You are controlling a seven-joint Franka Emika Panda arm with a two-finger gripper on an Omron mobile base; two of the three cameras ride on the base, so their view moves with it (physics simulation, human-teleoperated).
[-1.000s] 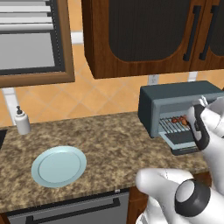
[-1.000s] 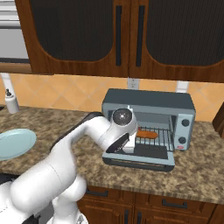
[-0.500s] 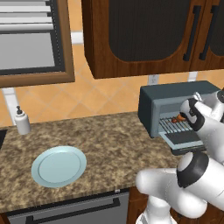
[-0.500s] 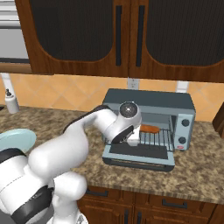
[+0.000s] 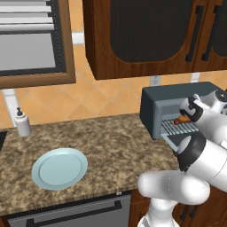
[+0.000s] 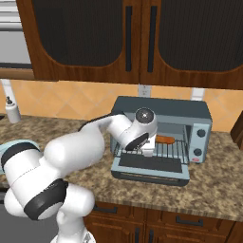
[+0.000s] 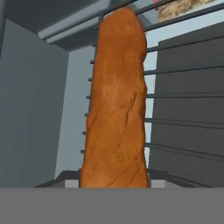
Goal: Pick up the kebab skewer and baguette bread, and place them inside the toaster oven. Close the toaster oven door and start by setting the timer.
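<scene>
The grey-blue toaster oven [image 6: 161, 107] stands on the counter with its door [image 6: 150, 164] dropped flat in front. My gripper [image 6: 148, 145] reaches into the oven mouth, shut on the baguette bread [image 6: 165, 139]. The orange-brown loaf lies lengthwise over the wire rack [image 7: 183, 118] in the hand view, where the baguette bread [image 7: 116, 105] runs from the bottom up toward the oven's right side. From the left base view the baguette bread [image 5: 181, 119] shows just inside the toaster oven [image 5: 168, 101]. The kebab skewer partly shows on the rack.
A light blue plate [image 5: 60, 168] lies on the granite counter to the left, and a white soap dispenser [image 5: 22, 123] stands by the wall. Dark wood cabinets [image 6: 142, 38] hang above the oven. The oven's knobs [image 6: 200, 142] sit on its right panel.
The hand has carried the baguette further into the oven, over the rack, while the elbow swung higher and toward the oven. The jaws have kept their grip.
</scene>
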